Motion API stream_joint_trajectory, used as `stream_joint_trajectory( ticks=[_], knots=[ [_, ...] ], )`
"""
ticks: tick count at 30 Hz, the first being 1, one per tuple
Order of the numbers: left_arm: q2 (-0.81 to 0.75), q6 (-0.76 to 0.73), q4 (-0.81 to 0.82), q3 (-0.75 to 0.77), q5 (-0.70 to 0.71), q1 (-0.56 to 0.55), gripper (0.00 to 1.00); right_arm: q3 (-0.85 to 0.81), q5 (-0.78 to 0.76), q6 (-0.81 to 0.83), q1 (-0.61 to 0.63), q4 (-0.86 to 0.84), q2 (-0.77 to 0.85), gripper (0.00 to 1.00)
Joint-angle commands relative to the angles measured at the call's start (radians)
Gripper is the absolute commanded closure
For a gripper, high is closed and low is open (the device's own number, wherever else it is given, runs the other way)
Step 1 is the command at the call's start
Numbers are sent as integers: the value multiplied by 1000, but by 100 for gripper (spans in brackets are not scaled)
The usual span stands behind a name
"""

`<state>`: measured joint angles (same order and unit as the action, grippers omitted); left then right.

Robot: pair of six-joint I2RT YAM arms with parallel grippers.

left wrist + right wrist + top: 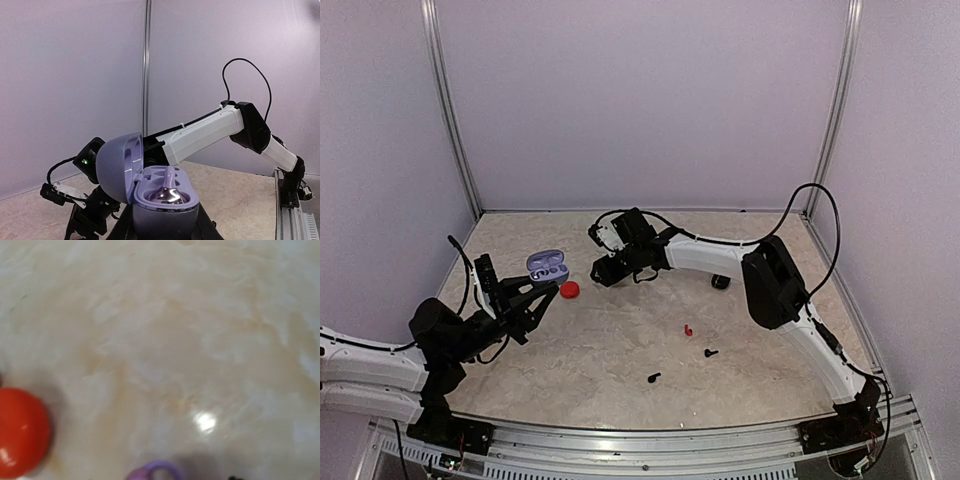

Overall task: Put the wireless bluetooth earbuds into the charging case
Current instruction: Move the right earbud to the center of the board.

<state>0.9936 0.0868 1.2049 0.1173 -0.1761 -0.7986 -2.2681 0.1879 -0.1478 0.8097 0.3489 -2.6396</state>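
Pale marbled tabletop (620, 340) is enclosed by lavender walls (640, 100); at the left, a lilac charging case (547, 267) with its lid raised is clamped between the closed-in fingers of the left gripper (538, 288), and a silvery earbud (167, 192) is seated in one well. Just right of it a red case (569, 290) lies on the table, and the right gripper (603, 272) is poised beside it; its jaws are about half open and closing. Farther right, a black earbud (653, 378), a red earbud (688, 329) and a second black earbud (710, 352) are scattered apart, with a black case (720, 281) behind them.
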Motion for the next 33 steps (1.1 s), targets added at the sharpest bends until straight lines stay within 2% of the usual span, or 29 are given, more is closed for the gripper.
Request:
stream_joint_trajectory(
  ticks=[1,9,15,21,24,33],
  knots=[
    [-1,7,37,-9,-4,6,100,-55,-63,-4,13,2,-42,44],
    [0,8,36,-10,-5,6,100,-66,-98,25,26,16,-66,48],
    [2,11,32,-10,-5,6,100,-32,-66,43,32,30,-55,57],
    [-2,7,26,-7,-1,6,100,127,6,82,34,-21,52,69],
    [-1,8,24,-5,-1,6,100,221,49,110,34,-56,115,72],
    [-7,4,7,1,-7,4,100,554,251,223,43,-141,343,73]
  ],
)
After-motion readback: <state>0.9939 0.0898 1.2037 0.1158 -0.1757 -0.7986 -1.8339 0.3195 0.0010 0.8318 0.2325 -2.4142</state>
